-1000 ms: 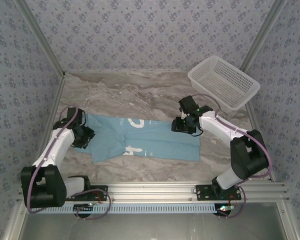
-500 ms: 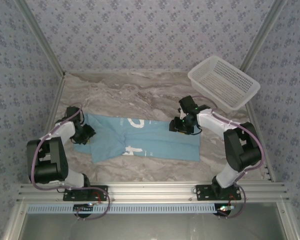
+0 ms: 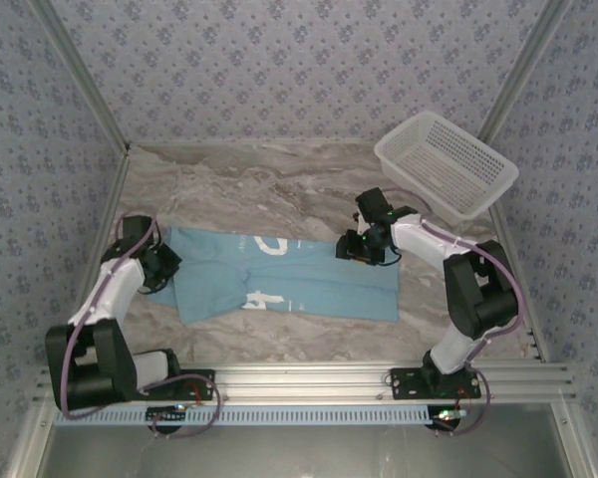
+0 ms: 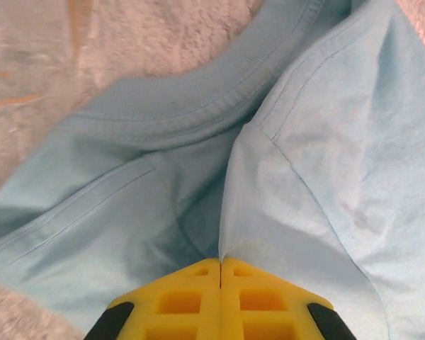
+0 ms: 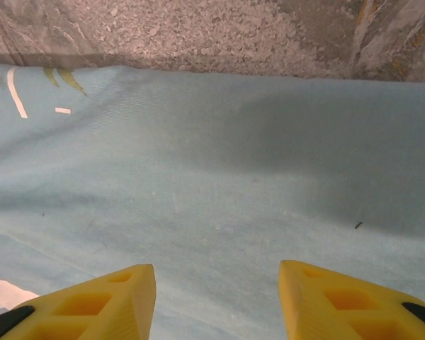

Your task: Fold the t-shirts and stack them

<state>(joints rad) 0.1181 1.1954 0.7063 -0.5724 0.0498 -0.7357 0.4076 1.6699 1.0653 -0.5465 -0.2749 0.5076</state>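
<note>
The left end effector [image 4: 220, 263] is pressed together, pinching a ridge of the t-shirt [image 4: 326, 142] just below its collar. The right end effector [image 5: 216, 280] hangs spread over the cloth at the other end, gripping nothing. The t-shirt lies across the counter [image 3: 279, 189], seemingly folded once lengthwise. More folds and the stacking are left. Both arms reach low, the right bent inward.

Soft, even light from above fills the overhead view: no glare, only faint shadows on the worktop [image 3: 279, 189], and fine detail a little coarse. The left wrist view is bright, with the seams of the t-shirt [image 4: 326, 156] crisp and the upper-left corner washed out and soft. In the right wrist view a broad, soft-edged shadow darkens the cloth's upper right.
</note>
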